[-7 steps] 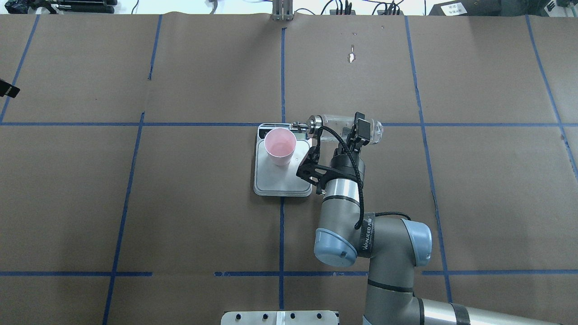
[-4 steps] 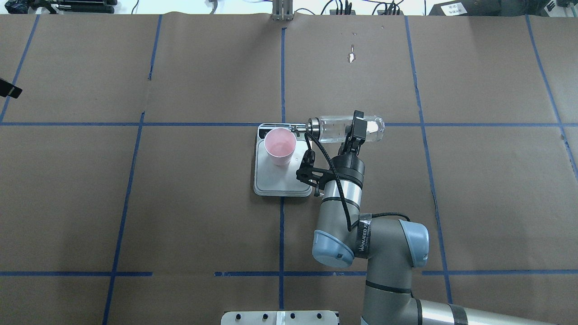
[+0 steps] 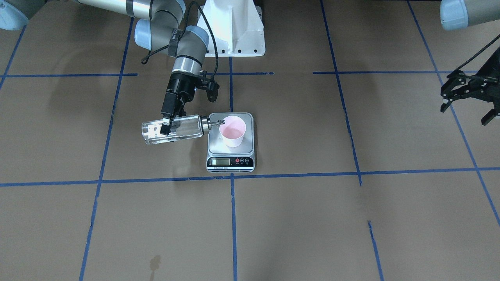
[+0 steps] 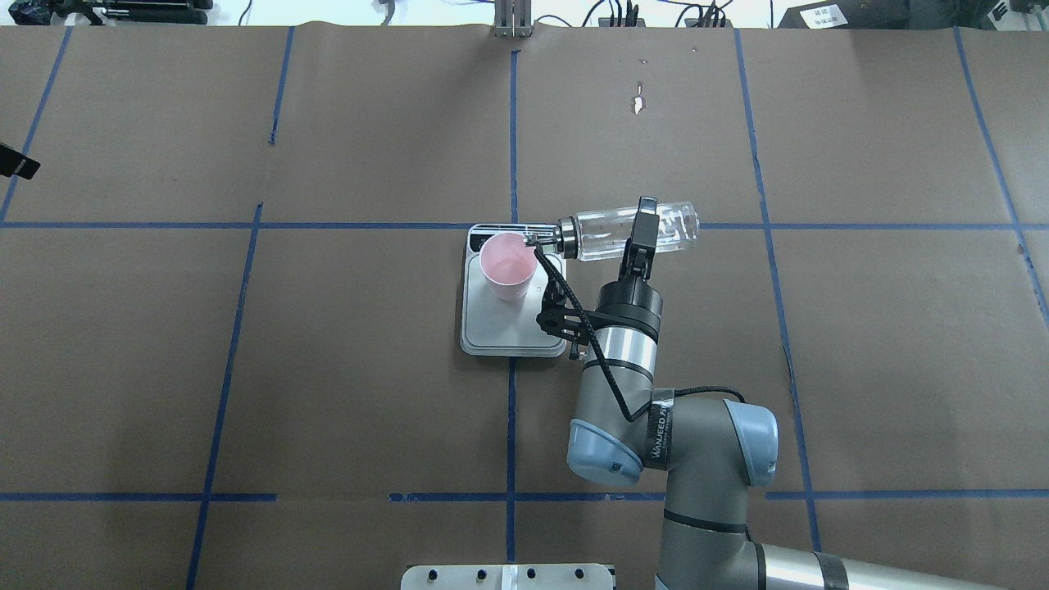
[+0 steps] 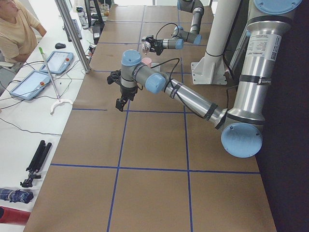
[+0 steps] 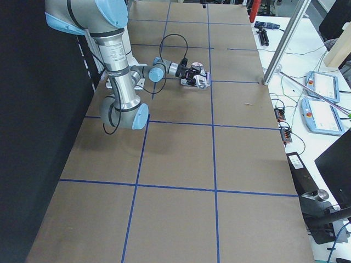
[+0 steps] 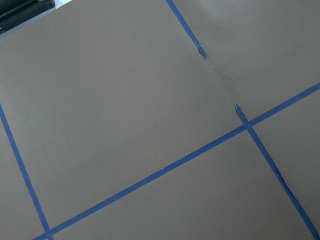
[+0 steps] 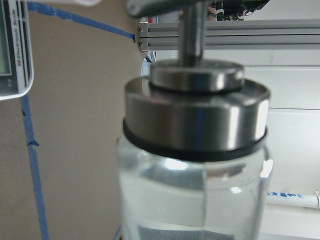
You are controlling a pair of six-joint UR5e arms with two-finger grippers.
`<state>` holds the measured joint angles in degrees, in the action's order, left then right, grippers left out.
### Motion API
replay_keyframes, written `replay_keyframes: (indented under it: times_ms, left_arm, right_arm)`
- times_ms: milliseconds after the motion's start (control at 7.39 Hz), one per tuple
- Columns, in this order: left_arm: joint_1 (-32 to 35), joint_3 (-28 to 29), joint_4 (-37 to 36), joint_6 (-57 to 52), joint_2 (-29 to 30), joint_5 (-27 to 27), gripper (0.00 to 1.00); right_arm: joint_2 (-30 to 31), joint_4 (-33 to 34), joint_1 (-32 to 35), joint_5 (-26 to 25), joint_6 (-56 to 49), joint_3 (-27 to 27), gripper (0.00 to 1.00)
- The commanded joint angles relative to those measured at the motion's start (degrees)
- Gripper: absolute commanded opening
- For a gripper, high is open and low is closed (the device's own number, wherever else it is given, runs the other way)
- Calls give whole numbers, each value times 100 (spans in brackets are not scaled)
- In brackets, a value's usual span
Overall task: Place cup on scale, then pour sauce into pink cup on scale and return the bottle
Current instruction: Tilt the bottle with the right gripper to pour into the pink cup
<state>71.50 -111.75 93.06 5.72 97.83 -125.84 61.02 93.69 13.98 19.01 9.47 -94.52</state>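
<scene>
Brown paper ruled with blue tape covers the table (image 4: 246, 369), where a two-armed robot is partway through a measured pour. The first step looks done: the pink cup (image 4: 508, 266) stands upright on the scale (image 4: 500, 328), towards the end with the display and within the steel platform.

The second step appears to be in hand. The right end effector (image 4: 643, 223) is clamped across the middle of the glass bottle (image 4: 598, 236) and holds it clear of the table, tipped close to level. The metal spout (image 4: 537, 239) reaches to the cup's rim on the side nearest that arm. Clear sauce (image 8: 195, 200) shows behind the glass below the cap in the right wrist view. No stream can be made out in any view, and it cannot be told whether any has reached the cup.

Judging by this, the pour has yet to be finished against the scale's reading, which is too small to read. The bottle must then be righted and set back on the table.

The left end effector (image 3: 465, 114) hangs well apart at the far side of the table. Its jaws are spread wide with nothing between them, and its wrist camera sees only paper, tape and a black object at the table's edge.
</scene>
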Motion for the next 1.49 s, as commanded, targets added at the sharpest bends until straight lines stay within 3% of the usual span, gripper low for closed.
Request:
replay_keyframes:
  times_ms: [0, 1353]
  left_arm:
    - [4, -48, 10, -9, -1, -2, 100]
    - [13, -75, 11, 8, -10, 6, 100]
  right_arm:
    - [-3, 0, 0, -107, -244, 4, 0]
    - [15, -9, 17, -520, -1009, 4, 0]
